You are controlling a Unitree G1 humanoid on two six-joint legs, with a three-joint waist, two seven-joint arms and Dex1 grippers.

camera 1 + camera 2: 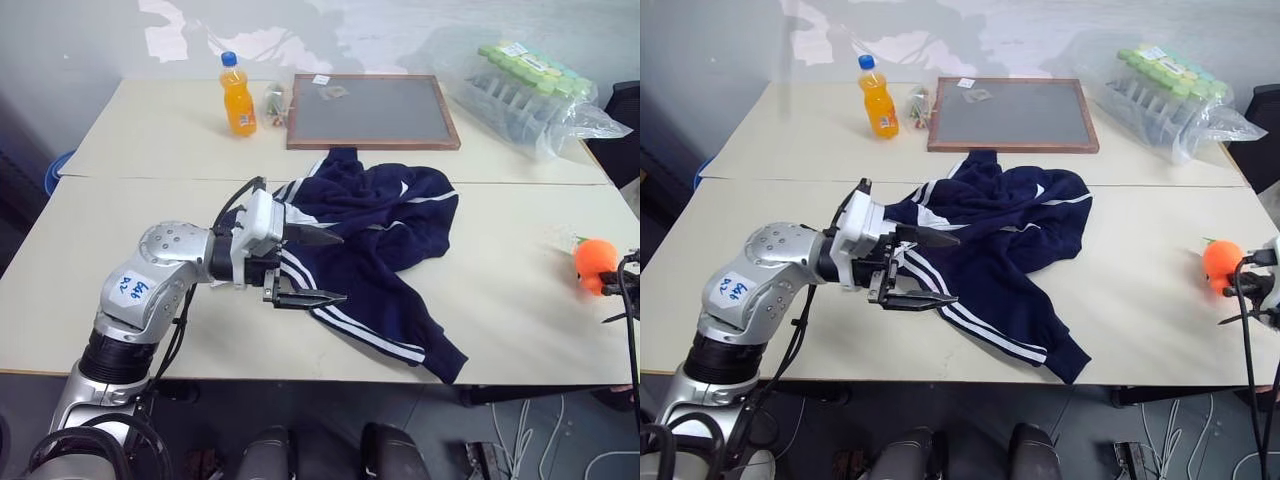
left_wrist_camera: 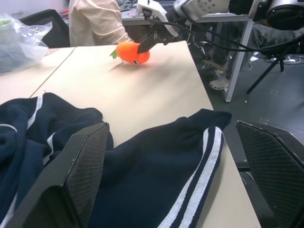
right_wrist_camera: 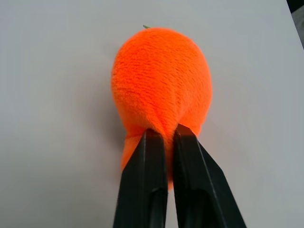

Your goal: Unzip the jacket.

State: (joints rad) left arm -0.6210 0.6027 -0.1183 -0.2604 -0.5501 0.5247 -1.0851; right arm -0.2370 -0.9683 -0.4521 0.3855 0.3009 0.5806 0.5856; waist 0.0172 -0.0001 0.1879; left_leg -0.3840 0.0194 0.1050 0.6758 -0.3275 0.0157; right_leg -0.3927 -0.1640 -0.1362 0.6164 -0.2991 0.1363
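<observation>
One jacket (image 1: 375, 235) lies crumpled in the middle of the surface (image 1: 120, 300) | left claw (image 1: 318, 268) is spread wide and holds nothing, hanging over the jacket's striped sleeve | right claw (image 3: 164, 137) at the surface's right edge pinches a fuzzy orange toy (image 3: 161, 76) between nearly closed fingers

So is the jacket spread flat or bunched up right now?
Bunched up. The jacket lies crumpled on the table, folds piled at its middle, one striped sleeve trailing to the near edge. Its zipper's state cannot be told.
</observation>
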